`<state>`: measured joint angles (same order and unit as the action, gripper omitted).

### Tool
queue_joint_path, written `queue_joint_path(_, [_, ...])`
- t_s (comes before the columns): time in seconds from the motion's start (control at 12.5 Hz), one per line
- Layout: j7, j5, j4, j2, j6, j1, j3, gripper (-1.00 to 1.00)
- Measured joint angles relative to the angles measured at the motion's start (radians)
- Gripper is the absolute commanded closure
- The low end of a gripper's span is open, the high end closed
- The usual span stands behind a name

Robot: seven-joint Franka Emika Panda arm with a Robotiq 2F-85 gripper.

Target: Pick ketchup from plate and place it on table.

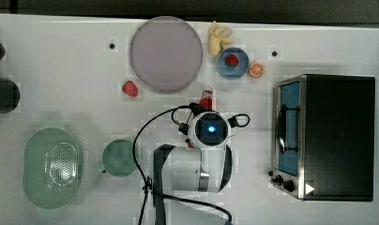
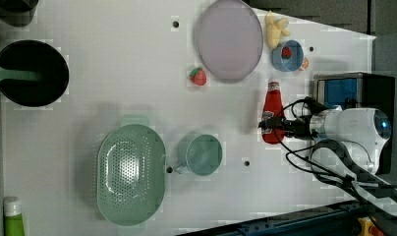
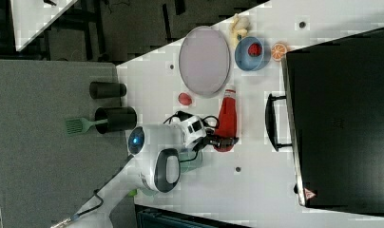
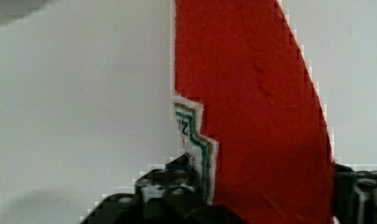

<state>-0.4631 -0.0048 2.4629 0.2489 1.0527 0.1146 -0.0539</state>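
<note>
Claw (image 2: 274, 127) clenched on ketchup (image 2: 272, 110) at lower body, off plate (image 2: 229, 39), over table (image 2: 113, 73). We judge bottle light, squeezable, slippery plastic; broad belly safest hold.

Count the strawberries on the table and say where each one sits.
2. One strawberry lies on the table beside the plate, at the top view's left of it. The other strawberry sits in the blue dish. More may be hidden under the arm.
</note>
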Motion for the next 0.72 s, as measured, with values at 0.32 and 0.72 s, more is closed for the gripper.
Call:
queue_joint_path(0.32, [0.000,0.005,-0.002,-0.020,-0.010,0.002,-0.006,-1.00])
queue_joint_path(0.72, [0.164,0.002,-0.111,-0.172,-0.311,0.006,-0.035,-1.00])
